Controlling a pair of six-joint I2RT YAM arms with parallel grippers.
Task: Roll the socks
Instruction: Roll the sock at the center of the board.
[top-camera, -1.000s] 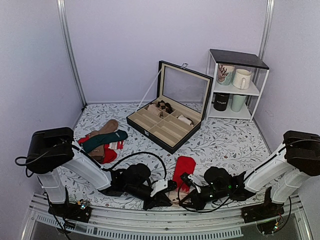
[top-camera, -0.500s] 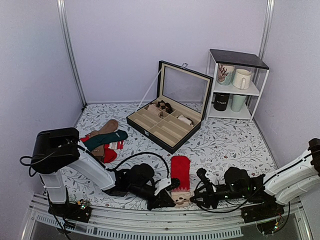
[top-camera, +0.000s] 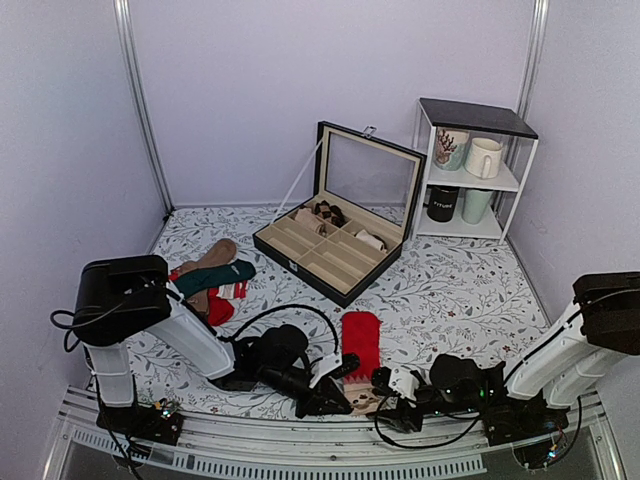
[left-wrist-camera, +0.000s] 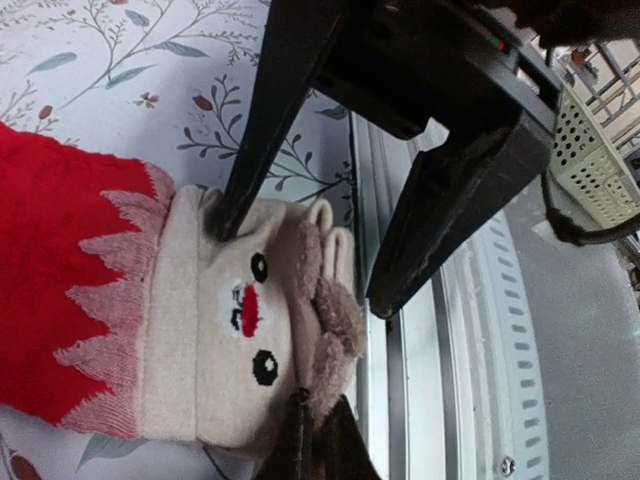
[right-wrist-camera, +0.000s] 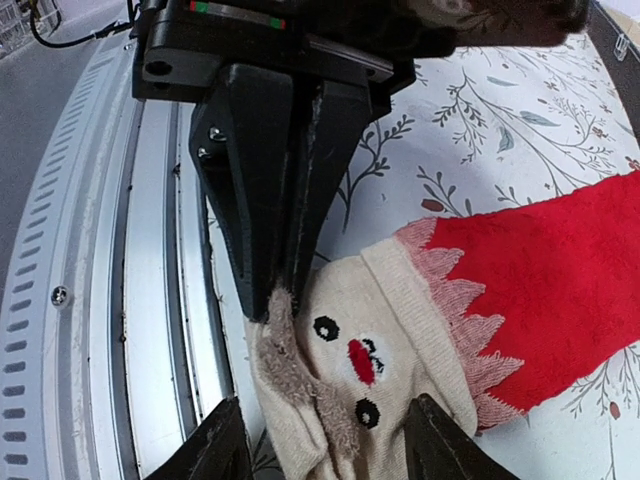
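Both arms reach low over the near edge of the table (top-camera: 450, 290) and meet at one end of the socks (right-wrist-camera: 560, 270). The socks are a bright red fuzzy pair lying flat. Their beige cuff bears a small face of two dark dots and a red mark.

Your left gripper (left-wrist-camera: 302, 264) is shut. Its fingertips are together at the cuff's fuzzy edge.

Your right gripper (right-wrist-camera: 325, 440) is spread wide, a finger on either side of the same cuff end. The red foot runs away ahead of it.

No part is rolled yet, so this looks like the very start of the roll. Next you would likely close on the cuff edge, lift it slightly and turn it over toward the toe, keeping both layers together.
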